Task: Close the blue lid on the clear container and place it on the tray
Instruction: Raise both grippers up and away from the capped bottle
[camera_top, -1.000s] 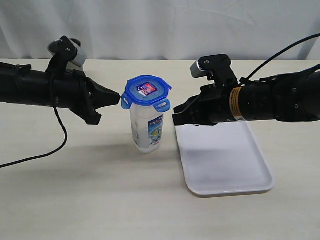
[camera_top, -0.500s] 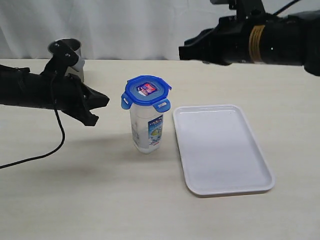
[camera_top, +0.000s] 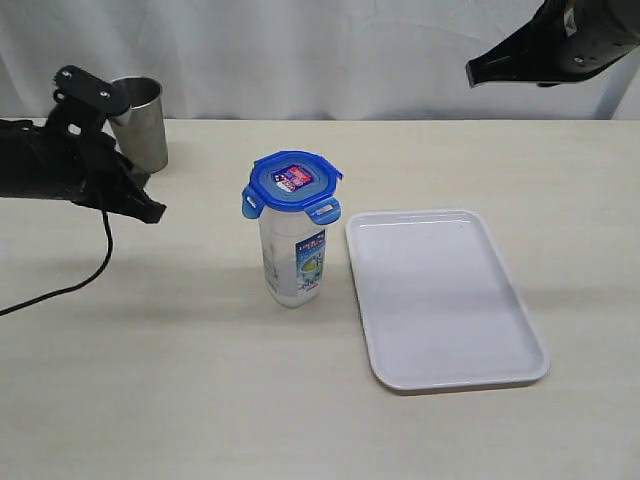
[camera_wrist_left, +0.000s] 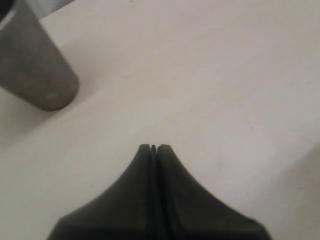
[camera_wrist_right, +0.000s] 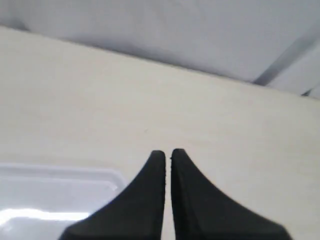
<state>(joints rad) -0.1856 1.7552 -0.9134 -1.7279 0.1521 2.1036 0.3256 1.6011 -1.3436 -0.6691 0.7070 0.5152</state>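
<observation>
The clear container (camera_top: 294, 262) stands upright on the table just left of the white tray (camera_top: 440, 296), not on it. The blue lid (camera_top: 293, 186) sits on top of it with its flaps sticking out. My left gripper (camera_top: 155, 213) is shut and empty, well to the left of the container, low over the table; in the left wrist view (camera_wrist_left: 153, 147) its jaws are pressed together over bare table. High at the upper right, my right gripper (camera_top: 472, 73) is shut with nothing in it; in the right wrist view (camera_wrist_right: 167, 152) it hangs above the tray's corner (camera_wrist_right: 60, 190).
A tapered steel cup (camera_top: 138, 123) stands at the back left, just behind my left arm, and shows in the left wrist view (camera_wrist_left: 32, 62). A white curtain closes off the back. A black cable (camera_top: 70, 285) trails across the table at the left.
Both arms pulled away from the container: the left gripper drew back to the left, the right one rose and swung to the upper right. Container and lid stayed put.
</observation>
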